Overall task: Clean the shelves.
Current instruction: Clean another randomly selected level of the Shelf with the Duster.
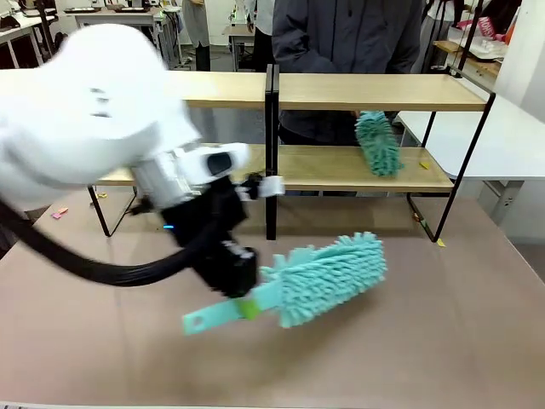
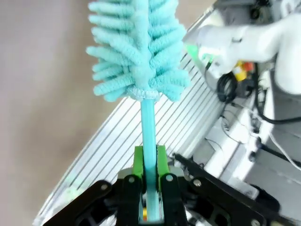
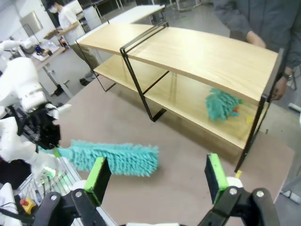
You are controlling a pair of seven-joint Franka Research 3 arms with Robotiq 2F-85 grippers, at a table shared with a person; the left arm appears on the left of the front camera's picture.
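Left gripper (image 1: 246,307), lower centre of front view, is clamped on the handle of the teal duster (image 1: 328,274), head pointing right. Right gripper (image 3: 157,172) has pads spread wide and is empty. Shelves (image 1: 366,91) span the upper frame. A second duster (image 1: 378,143) is upright at the lower board, right section.

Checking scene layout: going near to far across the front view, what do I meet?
Nearest, a fluffy teal microfibre duster → two-tier light wooden rack in black metal frame → person in dark jacket.

No writing, brand, number or sign can be read anywhere. The coloured scraps (image 1: 423,164) on the shelves (image 1: 341,92) and the table (image 1: 477,341) are too small to show print.
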